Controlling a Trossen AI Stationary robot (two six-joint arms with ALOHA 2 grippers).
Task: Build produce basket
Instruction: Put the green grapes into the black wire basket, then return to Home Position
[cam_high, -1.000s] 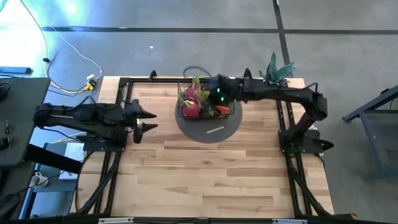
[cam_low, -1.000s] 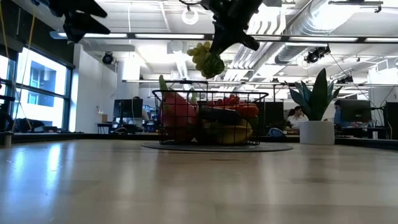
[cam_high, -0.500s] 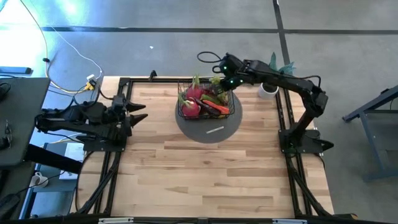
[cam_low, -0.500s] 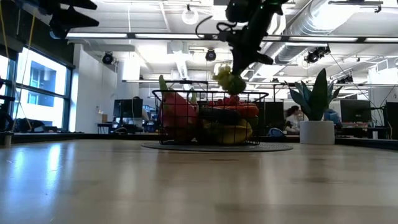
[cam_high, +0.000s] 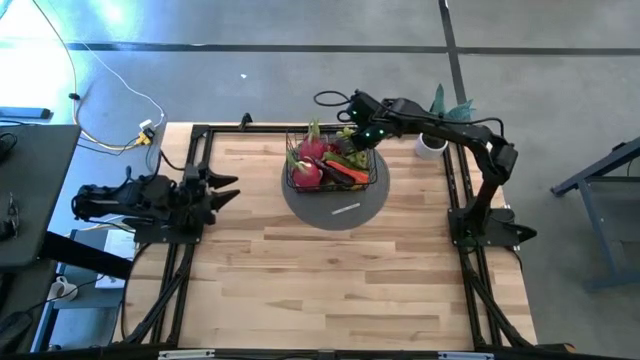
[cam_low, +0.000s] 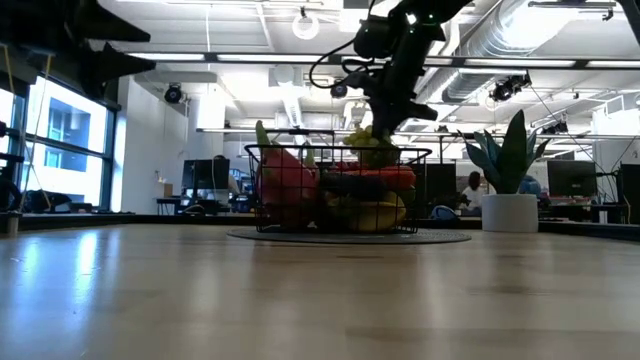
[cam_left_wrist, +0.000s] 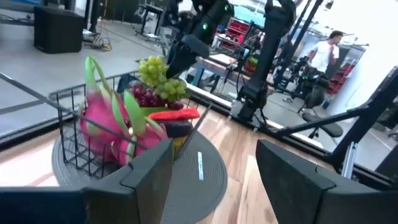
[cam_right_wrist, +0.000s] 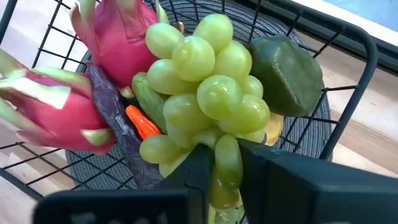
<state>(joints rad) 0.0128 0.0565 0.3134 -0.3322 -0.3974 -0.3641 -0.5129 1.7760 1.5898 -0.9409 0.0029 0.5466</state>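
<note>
The black wire basket (cam_high: 377, 172) stands on a round grey mat (cam_high: 335, 212) at the table's far middle. It holds pink dragon fruits (cam_high: 310, 160), a red chilli (cam_high: 352, 174), red grapes (cam_left_wrist: 144, 97) and a dark green piece (cam_right_wrist: 286, 74). My right gripper (cam_high: 352, 138) is shut on a bunch of green grapes (cam_right_wrist: 205, 93) over the basket's far right corner. In the low view the bunch (cam_low: 372, 148) hangs level with the basket's rim. My left gripper (cam_left_wrist: 214, 180) stands open and holds nothing, at the table's left edge (cam_high: 225, 187). My right gripper pinches the green grapes by the bunch's upper end (cam_right_wrist: 227, 158) between its two fingers. The fingers come from above, slanting down. The bunch hangs below them over the other produce. I cannot tell whether its lowest grapes rest on that produce.
A potted green plant (cam_high: 438, 120) in a white pot (cam_low: 510, 212) stands at the far right, close behind my right arm. A small white strip (cam_high: 345, 208) lies on the mat in front of the basket. Bare wood (cam_high: 330, 280) fills the table's near half.
My right gripper has carried the green grapes toward the table's far edge and down, from well above the basket to its rim. My left gripper has drawn back toward the table's left edge, still open.
</note>
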